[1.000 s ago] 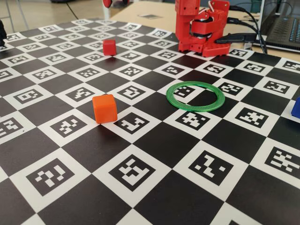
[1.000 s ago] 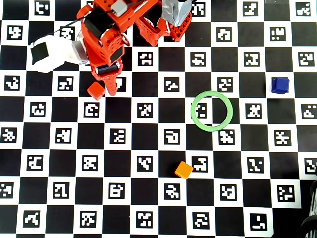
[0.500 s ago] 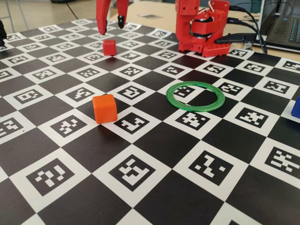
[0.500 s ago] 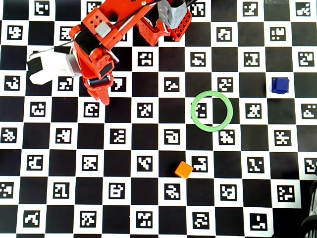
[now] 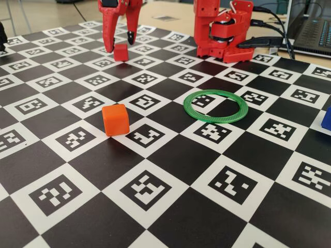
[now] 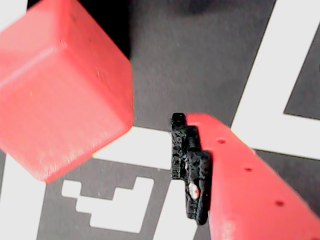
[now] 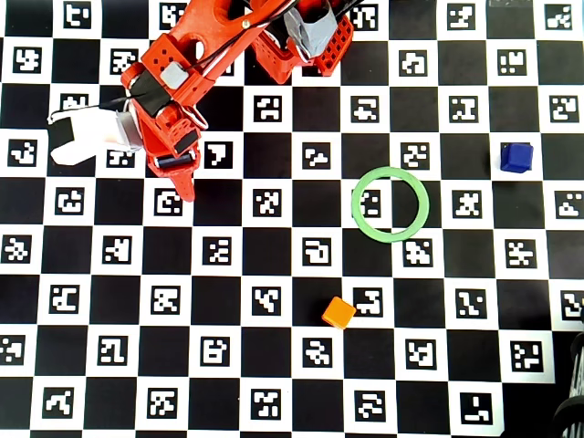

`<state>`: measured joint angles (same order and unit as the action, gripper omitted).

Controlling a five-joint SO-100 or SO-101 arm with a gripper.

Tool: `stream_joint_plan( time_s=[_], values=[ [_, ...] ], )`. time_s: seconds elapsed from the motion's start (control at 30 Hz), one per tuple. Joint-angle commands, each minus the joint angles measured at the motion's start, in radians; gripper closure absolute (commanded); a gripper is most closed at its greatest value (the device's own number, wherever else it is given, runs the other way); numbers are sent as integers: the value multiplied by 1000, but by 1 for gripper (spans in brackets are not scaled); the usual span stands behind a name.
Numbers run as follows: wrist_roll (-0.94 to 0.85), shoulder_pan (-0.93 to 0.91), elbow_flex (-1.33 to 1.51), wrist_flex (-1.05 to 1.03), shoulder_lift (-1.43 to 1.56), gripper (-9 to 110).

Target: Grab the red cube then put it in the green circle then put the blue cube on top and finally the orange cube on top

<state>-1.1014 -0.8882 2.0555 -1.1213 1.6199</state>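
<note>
In the fixed view my red gripper (image 5: 119, 45) stands open at the far left of the board. One finger is on each side of the red cube (image 5: 121, 52), which sits on the mat. In the wrist view the red cube (image 6: 60, 85) fills the upper left, with a gap between it and the black pad (image 6: 191, 172) of one finger. From overhead the arm (image 7: 164, 100) hides the red cube. The green circle (image 5: 217, 119) (image 7: 356, 205) lies flat and open at mid-board. The orange cube (image 5: 115, 119) (image 7: 338, 312) sits nearer the front. The blue cube (image 7: 516, 157) sits far right.
The arm's red base (image 5: 222, 36) stands at the back of the checkered marker mat (image 5: 155, 196). A laptop (image 5: 315, 31) and cables lie behind it at the right. A white part (image 7: 78, 137) juts from the arm's left side in the overhead view.
The gripper came into the fixed view from above and dropped until its open fingers straddle the red cube. Overhead, the arm swung outward over the cube. No cube moved.
</note>
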Motion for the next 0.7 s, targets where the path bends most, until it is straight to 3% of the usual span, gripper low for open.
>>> stream_joint_plan(
  time_s=[0.0, 0.33, 0.67],
  values=[
    [2, -11, 0, 40, 3, 60],
    [48, -8, 17, 74, -20, 60],
    [206, 20, 34, 61, -3, 60]
  ],
)
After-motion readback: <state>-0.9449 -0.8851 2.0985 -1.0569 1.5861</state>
